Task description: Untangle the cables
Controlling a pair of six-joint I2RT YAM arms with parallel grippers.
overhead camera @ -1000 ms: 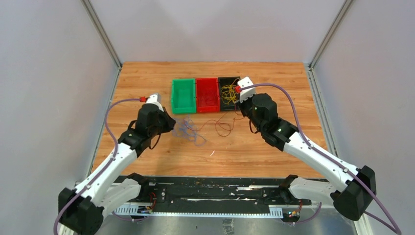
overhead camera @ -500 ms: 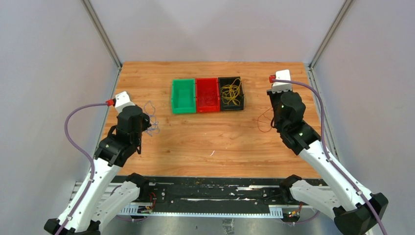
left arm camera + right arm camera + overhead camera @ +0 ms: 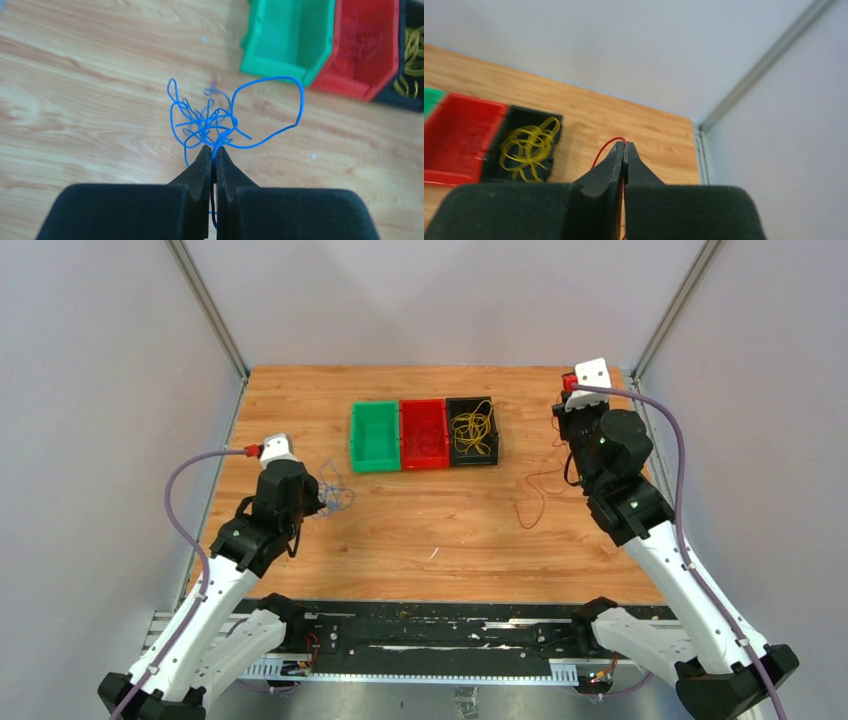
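Three bins stand touching in a row on the bench. The red bin is in the middle, the green bin is against its left side and the black bin against its right. The black bin holds a loose nest of yellow cables. In the red bin lie thin red strands, red on red and so faint that I can't count them or see how they cross.

Well to the left of the red bin, and nearer the arm bases, the left hand has its fingers pressed together on a blue cable. The tangle fans out from the fingertips, with one wide loop reaching back toward the red bin. I can't tell whether it touches the wood or hangs just above it. Its tail slips down between the fingers and out of sight.

Well to the right of the red bin, past the black one, the right hand is clamped on a red cable. A short arc of it shows at the fingertips and the rest is hidden behind the fingers. From above, a hair-thin line trails from that hand onto the bench to the right of the red bin, and its end is hard to follow.

In the left wrist view the black bin is cut off at the frame edge.
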